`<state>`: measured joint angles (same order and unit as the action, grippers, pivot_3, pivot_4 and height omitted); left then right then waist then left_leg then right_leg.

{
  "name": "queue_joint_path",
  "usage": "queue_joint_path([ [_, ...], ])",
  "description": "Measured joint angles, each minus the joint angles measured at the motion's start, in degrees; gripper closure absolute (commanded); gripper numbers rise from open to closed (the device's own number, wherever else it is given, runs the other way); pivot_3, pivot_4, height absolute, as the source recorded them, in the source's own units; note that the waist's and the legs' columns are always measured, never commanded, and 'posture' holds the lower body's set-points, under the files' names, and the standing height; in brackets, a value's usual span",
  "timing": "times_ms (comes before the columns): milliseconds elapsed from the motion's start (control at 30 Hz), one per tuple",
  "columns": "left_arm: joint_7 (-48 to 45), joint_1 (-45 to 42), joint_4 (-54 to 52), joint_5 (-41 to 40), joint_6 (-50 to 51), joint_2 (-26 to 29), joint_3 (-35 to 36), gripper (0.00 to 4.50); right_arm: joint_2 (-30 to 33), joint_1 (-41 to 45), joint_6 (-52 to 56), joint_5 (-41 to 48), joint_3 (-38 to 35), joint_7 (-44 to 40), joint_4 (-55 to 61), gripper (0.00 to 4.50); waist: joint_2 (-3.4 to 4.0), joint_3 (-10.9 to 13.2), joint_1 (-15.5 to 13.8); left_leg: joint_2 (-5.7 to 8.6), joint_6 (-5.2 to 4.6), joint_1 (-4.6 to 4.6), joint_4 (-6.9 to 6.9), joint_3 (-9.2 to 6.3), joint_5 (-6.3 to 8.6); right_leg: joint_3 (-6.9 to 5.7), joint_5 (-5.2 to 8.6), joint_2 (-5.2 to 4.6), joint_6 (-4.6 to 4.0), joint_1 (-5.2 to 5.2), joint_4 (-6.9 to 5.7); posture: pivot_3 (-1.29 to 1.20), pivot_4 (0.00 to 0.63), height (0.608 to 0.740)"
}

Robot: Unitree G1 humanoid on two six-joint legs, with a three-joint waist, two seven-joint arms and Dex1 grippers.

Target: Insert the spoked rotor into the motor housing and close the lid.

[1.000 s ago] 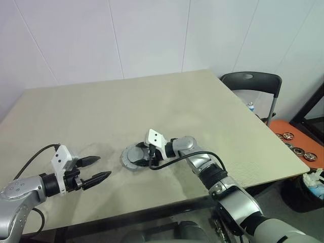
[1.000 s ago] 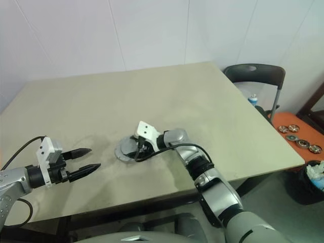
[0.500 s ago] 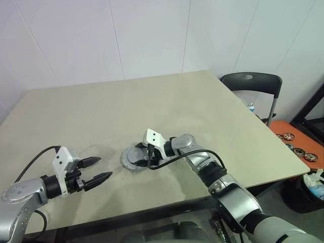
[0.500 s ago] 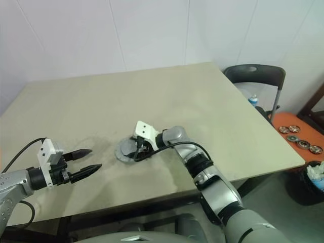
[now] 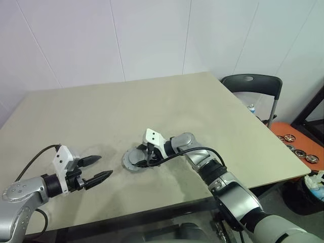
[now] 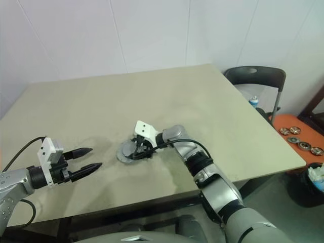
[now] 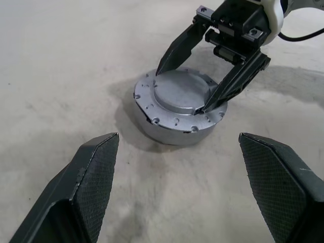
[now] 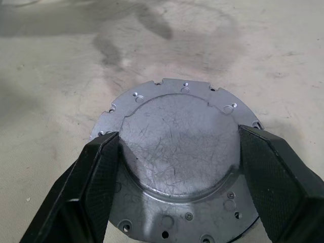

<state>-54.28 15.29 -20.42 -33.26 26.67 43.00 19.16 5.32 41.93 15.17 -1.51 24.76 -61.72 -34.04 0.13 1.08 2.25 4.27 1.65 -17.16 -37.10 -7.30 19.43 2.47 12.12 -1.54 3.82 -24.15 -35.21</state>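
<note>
Sitting near the front middle of the table (image 5: 212,101), the lid (image 7: 180,105) is a silver-grey round metal cap with a raised flat centre and a flange dotted with small holes, and it rests on top of the motor housing. The right gripper (image 7: 187,88) reaches down over the lid from its right side, its two black fingers (image 7: 174,50) spread wide, one tip at each side of the raised centre and resting on or just above the flange; whether they press the metal cannot be told. The left gripper (image 5: 97,169) hovers near the lid, on the robot's left of it, apart from it and pointing toward it, its fingers also spread and holding nothing. A black chair (image 5: 251,87) stands well beyond the lid, past the table's right edge.
</note>
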Motion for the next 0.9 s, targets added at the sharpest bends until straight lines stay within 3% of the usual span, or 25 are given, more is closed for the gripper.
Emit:
queue_joint_path([
  [267,0.6,-0.5,0.0,0.0,0.0,-0.1,0.0,0.47,-1.9,-0.4,0.5,0.1,-0.7,2.8,-1.6,1.25,0.06,0.1,0.4,-0.09,0.01,0.85,0.12,0.00,0.01,0.01,0.32,0.07,0.06,0.81,0.02,0.00,0.000,0.740],
  [900,1.0,-0.5,0.1,0.0,0.0,-0.5,0.0,0.47,-3.1,-0.4,3.3,-0.2,-0.7,4.9,-1.0,1.25,0.07,0.1,0.9,-0.14,0.01,0.88,0.13,-0.08,0.01,0.01,0.32,0.11,0.07,0.83,-0.01,0.00,0.000,0.740],
])
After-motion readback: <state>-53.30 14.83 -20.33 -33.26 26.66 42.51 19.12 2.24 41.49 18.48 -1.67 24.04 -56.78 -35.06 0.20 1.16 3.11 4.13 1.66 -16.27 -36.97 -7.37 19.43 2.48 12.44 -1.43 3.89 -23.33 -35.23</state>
